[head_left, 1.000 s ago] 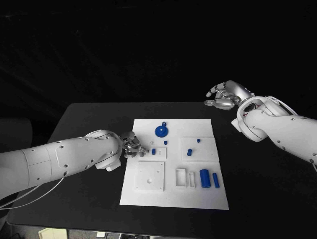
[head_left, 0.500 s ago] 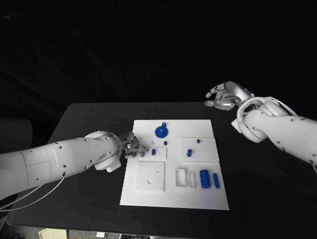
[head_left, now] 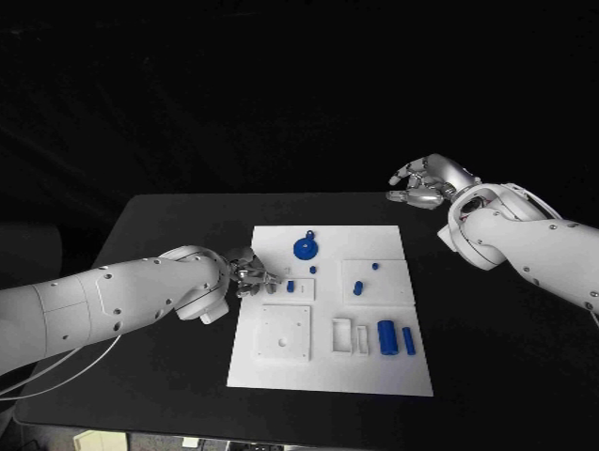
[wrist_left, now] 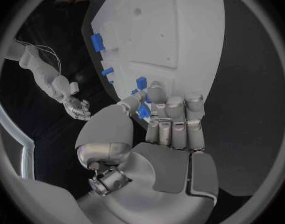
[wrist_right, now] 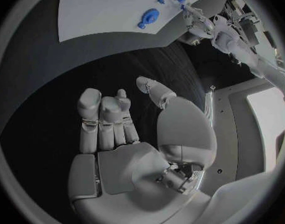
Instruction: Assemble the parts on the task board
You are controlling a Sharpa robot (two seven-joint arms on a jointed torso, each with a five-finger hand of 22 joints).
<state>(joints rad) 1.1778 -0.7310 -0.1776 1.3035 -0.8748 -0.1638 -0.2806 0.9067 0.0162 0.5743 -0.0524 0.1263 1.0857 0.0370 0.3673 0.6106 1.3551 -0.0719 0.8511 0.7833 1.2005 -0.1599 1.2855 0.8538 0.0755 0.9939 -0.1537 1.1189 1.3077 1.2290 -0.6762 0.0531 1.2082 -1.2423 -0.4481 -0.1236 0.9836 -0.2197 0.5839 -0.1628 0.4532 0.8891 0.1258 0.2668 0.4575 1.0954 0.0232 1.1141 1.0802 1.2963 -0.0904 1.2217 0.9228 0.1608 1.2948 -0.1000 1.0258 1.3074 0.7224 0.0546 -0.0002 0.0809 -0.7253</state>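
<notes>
The task board (head_left: 329, 310) lies flat in the centre of the black counter (head_left: 164, 221), at the middle of the head frame. The left hand (head_left: 249, 274) sits at the board's left edge, left of frame centre. In the left wrist view its thumb and fingers (wrist_left: 175, 115) are partly open with nothing between them, above the board surface near small blue parts (wrist_left: 141, 82).

The right hand (head_left: 428, 180) hangs above the counter's far right corner, in the upper right of the head frame, well apart from the board. The right wrist view shows its fingers (wrist_right: 105, 115) curled loosely toward the palm with nothing between them.

Parts on the board:
- A round blue disc (head_left: 305, 248) with a short stem lies near the far edge.
- A blue peg (head_left: 359, 287) sits in the right-hand raised square.
- Two blue cylinders (head_left: 386, 337) lie side by side near the right edge.
- A white square plate (head_left: 284, 333) occupies the near left area.
</notes>
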